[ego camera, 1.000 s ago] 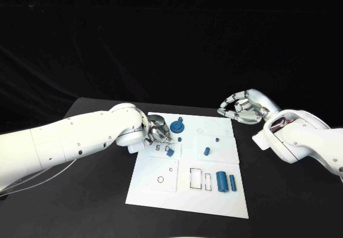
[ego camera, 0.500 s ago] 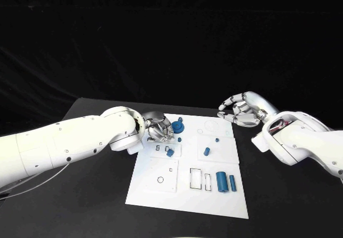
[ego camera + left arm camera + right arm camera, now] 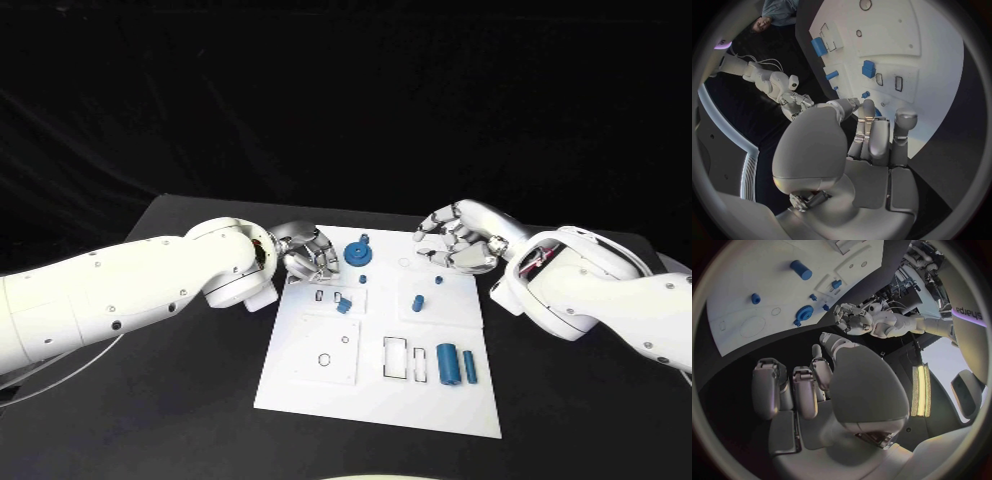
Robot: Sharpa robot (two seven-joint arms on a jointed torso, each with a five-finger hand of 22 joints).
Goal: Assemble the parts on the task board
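Note:
The white task board (image 3: 378,395) lies mid-table and carries blue parts: a gear (image 3: 359,256) at its far left, a small block (image 3: 343,307), a peg (image 3: 417,303) and two cylinders (image 3: 447,363) near the right edge. My left hand (image 3: 310,253) hovers at the board's far left corner, just left of the gear, fingers curled with the thumb against them and nothing in them. My right hand (image 3: 462,238) hangs over the far right corner, fingers curled in and holding nothing. The right wrist view shows the gear (image 3: 805,313), a cylinder (image 3: 801,270) and the left hand (image 3: 852,320).
Empty outlined slots (image 3: 395,360) sit left of the cylinders, and a round hole (image 3: 326,361) lies in the near left panel. Black table (image 3: 159,400) surrounds the board on all sides. In the left wrist view the block (image 3: 869,68) lies beyond my fingers (image 3: 879,135).
The right hand has moved left, from beside the board to over its far right corner. The left hand has drawn back a little up and left, away from the block.

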